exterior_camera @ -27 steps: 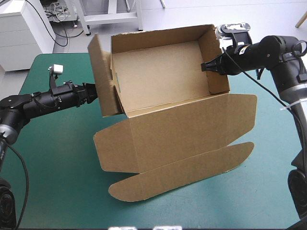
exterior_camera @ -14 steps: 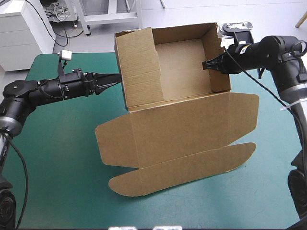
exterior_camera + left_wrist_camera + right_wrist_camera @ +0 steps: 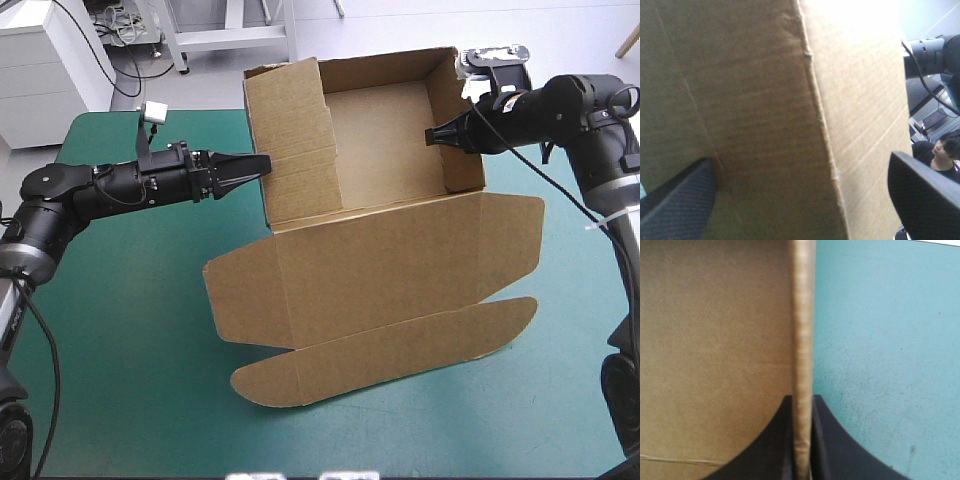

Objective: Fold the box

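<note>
One change noted: the left side panel, splayed outward just before, is now swung inward over the left part of the tray, and the left gripper has been driven further in behind it. In the wrist view the left fingers are spread wide; nothing is clamped and the board is only pushed from outside. The right gripper is clenched on the right wall, with the board edge pinched between its fingers, so the box is anchored against the push. Judged from this, the left wall fold-over is partly done and the panel is not yet pressed down and tucked. The box is located at the far middle of the table, tray mouth facing up. Its long axis is run left to right, slightly skewed, the right end a little farther away. The lid is laid flat toward the near edge, with the tuck flap nearest the robot.
</note>
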